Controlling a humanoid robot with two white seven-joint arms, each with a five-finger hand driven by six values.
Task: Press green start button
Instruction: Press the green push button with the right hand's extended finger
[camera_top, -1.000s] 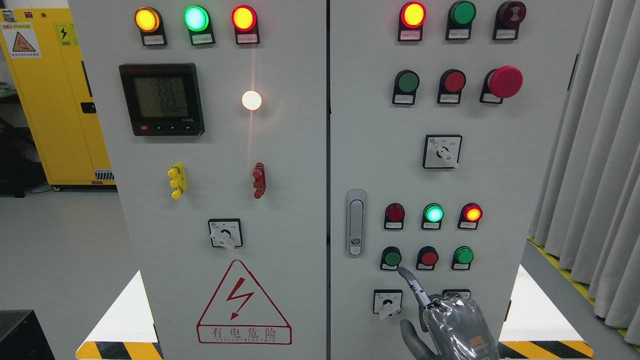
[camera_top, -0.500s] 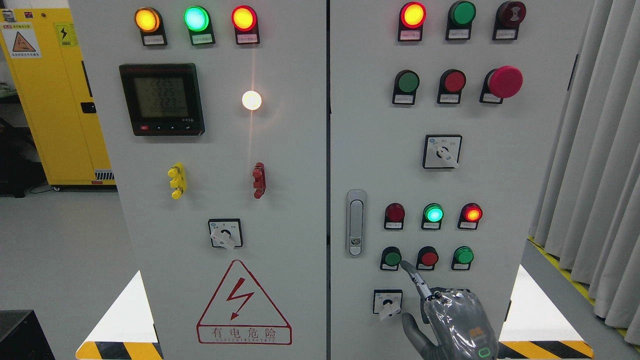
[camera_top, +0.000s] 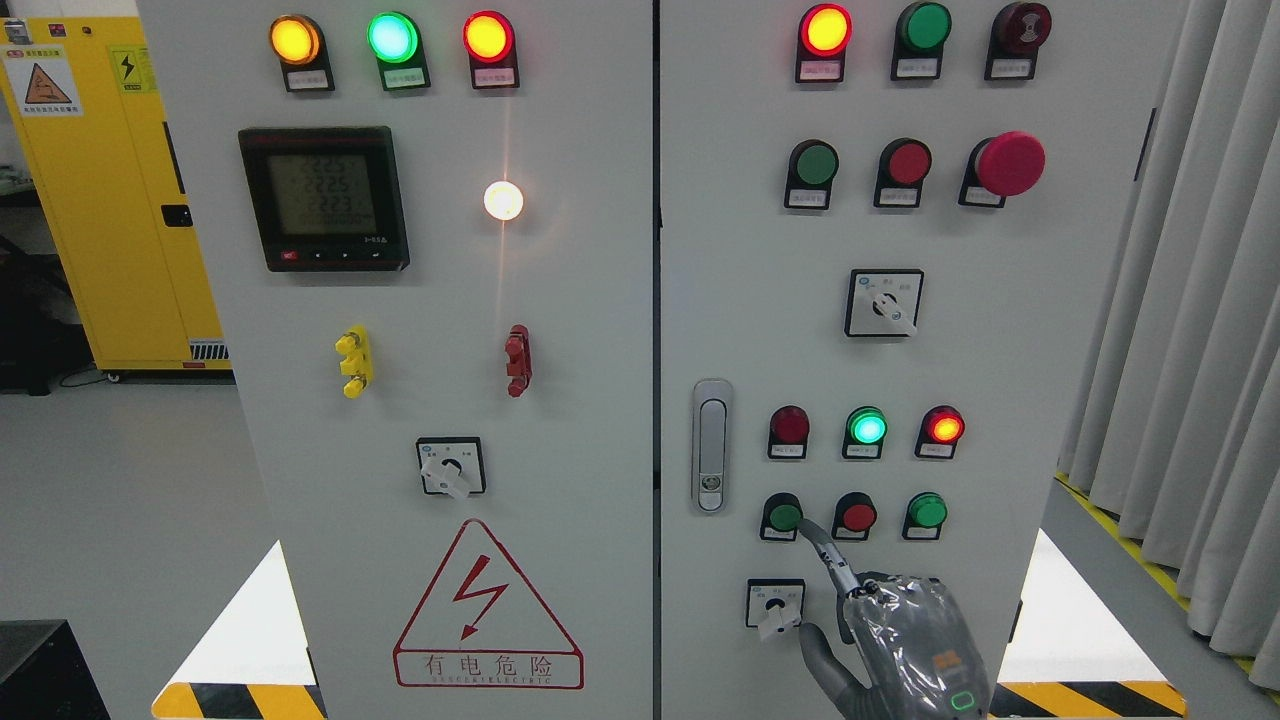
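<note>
The right hand (camera_top: 905, 640) was the closest thing, coming up from the bottom edge right of the middle, grey and wrapped in clear plastic. Most fingers were curled in and held nothing — only the index finger (camera_top: 826, 553) stuck out, pointing up and left. Its tip sat right at the lower right edge of the green start button (camera_top: 785, 517), touching it as far as I could tell. That button was the leftmost in the bottom row of three on the right cabinet door (camera_top: 1000, 350), with a red button (camera_top: 858, 517) and another green one (camera_top: 928, 511) beside it. Just under it was a small rotary selector switch (camera_top: 775, 604), next to the thumb. Above the row, three indicator lamps — the middle green lamp (camera_top: 867, 428) was lit. Further up was a big red mushroom stop button (camera_top: 1010, 163). Off behind on the left stood a yellow cabinet (camera_top: 110, 200).
</note>
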